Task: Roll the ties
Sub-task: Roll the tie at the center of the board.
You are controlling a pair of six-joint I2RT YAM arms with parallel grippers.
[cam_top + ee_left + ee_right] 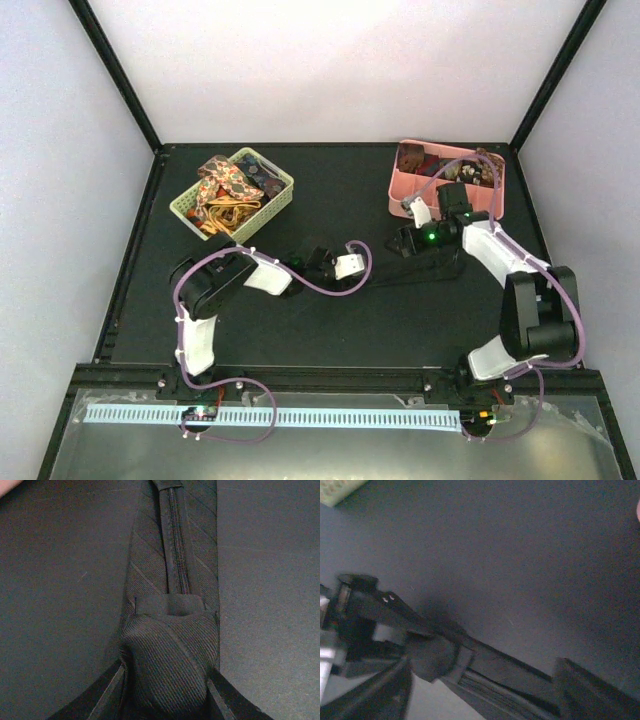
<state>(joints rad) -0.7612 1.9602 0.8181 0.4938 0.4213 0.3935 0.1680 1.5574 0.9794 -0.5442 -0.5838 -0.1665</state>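
left gripper (166,671) clamps rolled bulb of ribbed black tie (176,555) | rest flat, seam up, on matte table (60,605) | right gripper (484,666) jaws spread wide

**Hidden and cropped regions**

Left wrist view: the black tie (172,555) runs off the top edge, and the bottom edge crops the left gripper (165,672) to its fingertips. Top view: the tie is nearly lost against the dark table (300,330); the right arm (490,245) covers part of the pink box (397,190) at the far right corner. Right wrist view: blurred throughout.
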